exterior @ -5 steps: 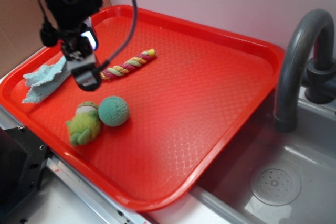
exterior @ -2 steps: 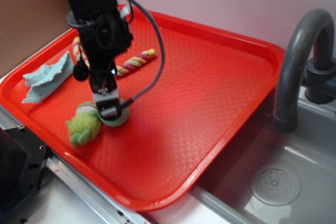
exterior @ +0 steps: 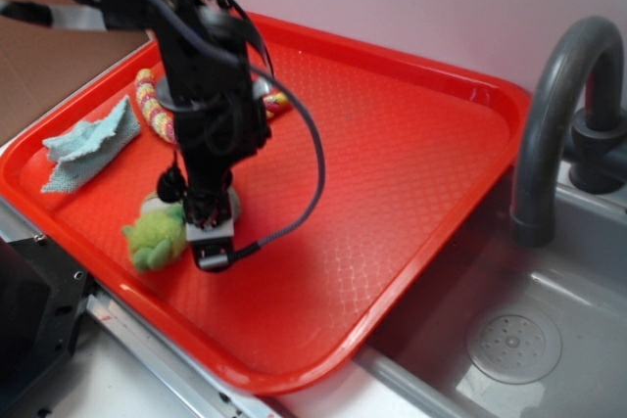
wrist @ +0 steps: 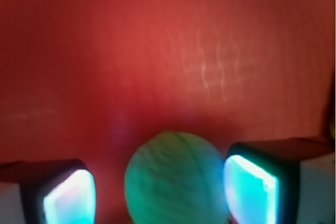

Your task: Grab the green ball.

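On a red tray [exterior: 411, 173] beside a grey sink [exterior: 529, 340], a black robot arm reaches down to the near left part of the tray. Its gripper [wrist: 160, 192] points at the tray floor. In the wrist view its two pads [wrist: 68, 198] are spread apart, one on each side of the green ball [wrist: 176, 179]. The ball sits between them, closer to the right pad, and nothing shows either pad touching it yet. From the outside view the ball is almost wholly hidden behind the arm, so its place there can only be judged as under the gripper, just right of a fuzzy yellow-green plush [exterior: 157, 237].

The ball looks small, round and matte, with a faintly ribbed or dimpled skin, though the wrist view is blurred. It is probably light and somewhat soft, so it should give a little under the pads rather than crack. Being round, it may roll or squirt out if squeezed off centre. The best hold is likely across its widest middle, with the pads level on opposite sides.

Farther left on the tray lie a pale blue cloth [exterior: 88, 149] and a twisted rope toy [exterior: 152, 105], both well apart from the ball. A grey tap [exterior: 563, 115] stands at the right.
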